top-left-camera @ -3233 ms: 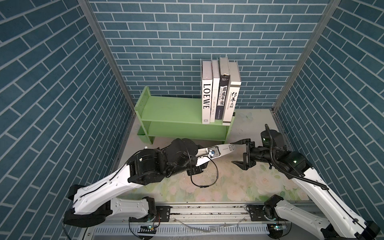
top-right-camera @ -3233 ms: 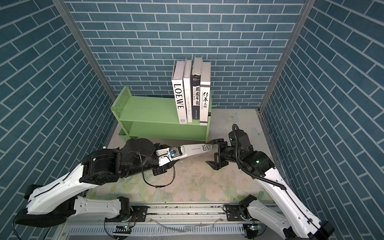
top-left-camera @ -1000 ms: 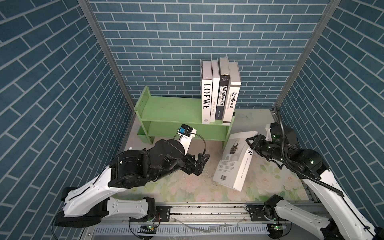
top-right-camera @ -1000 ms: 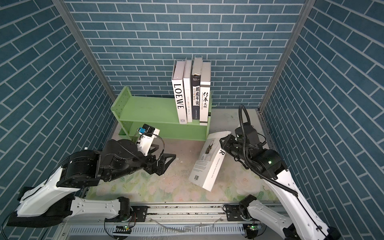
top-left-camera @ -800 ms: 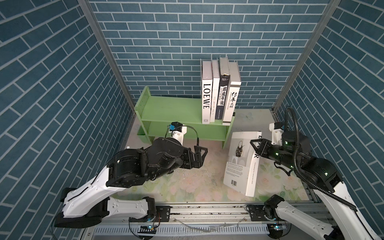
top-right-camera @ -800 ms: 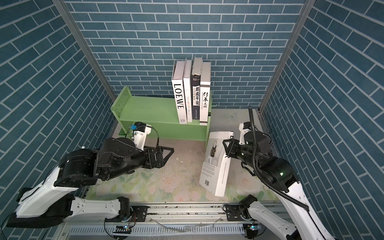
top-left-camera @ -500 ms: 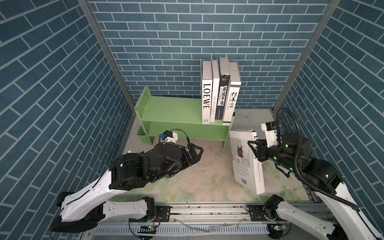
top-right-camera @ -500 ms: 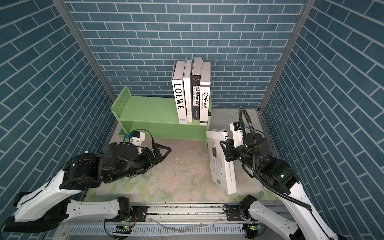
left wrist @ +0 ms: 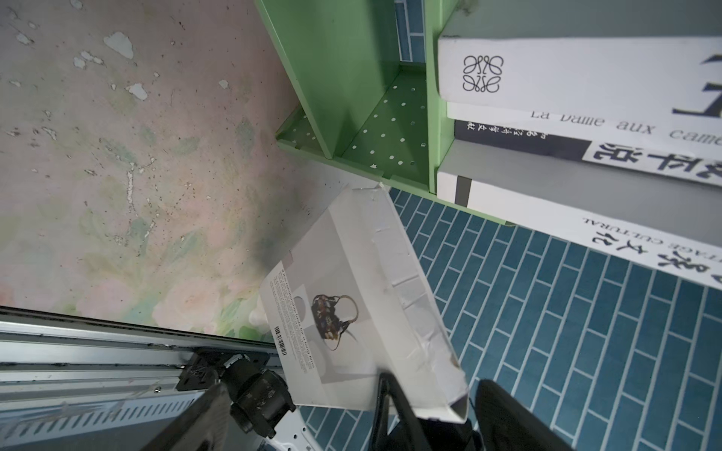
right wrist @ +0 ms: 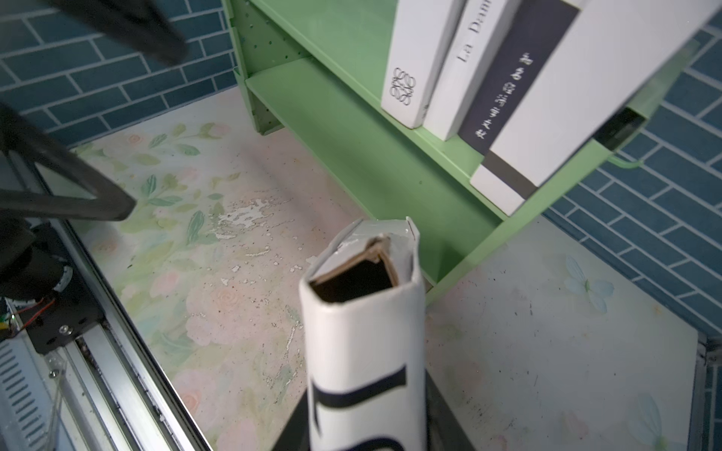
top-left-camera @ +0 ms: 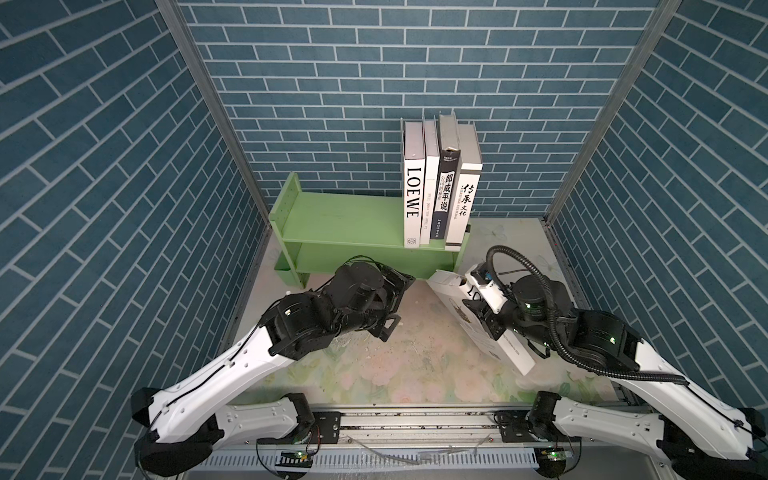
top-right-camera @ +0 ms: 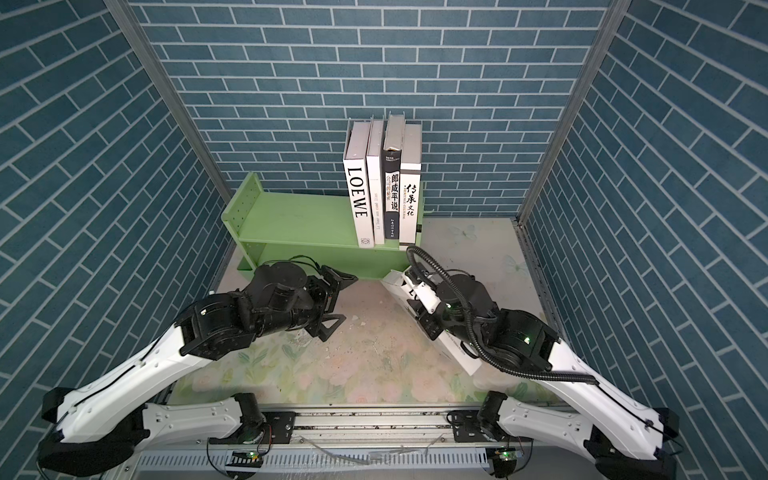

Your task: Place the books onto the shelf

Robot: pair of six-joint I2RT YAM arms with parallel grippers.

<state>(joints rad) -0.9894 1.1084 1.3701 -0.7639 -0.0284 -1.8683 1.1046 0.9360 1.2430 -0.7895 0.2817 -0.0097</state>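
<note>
Green shelf at back of bench.
Four books: upright, packed at right end of top board.
White book: off shelf, tilted, upper corner just before shelf's right end.
Right pincer: clamped on white book.
Left pincer: wide apart, empty, before shelf front.
</note>
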